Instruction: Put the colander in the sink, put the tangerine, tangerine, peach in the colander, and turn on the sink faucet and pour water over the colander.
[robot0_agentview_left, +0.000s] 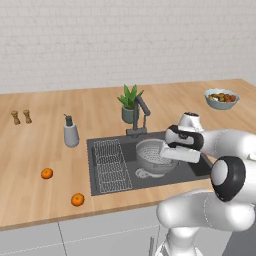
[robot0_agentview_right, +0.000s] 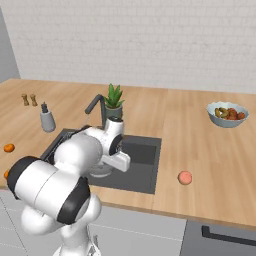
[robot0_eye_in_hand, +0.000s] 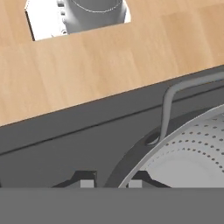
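The colander sits in the sink, right of the wire rack and in front of the faucet; the arm's hand is over its right rim. Two tangerines lie on the worktop left of the sink. From the right base view, the peach lies on the worktop right of the sink, the fruit bowl farther back. In the hand view, the fingers are closed on the colander's rim.
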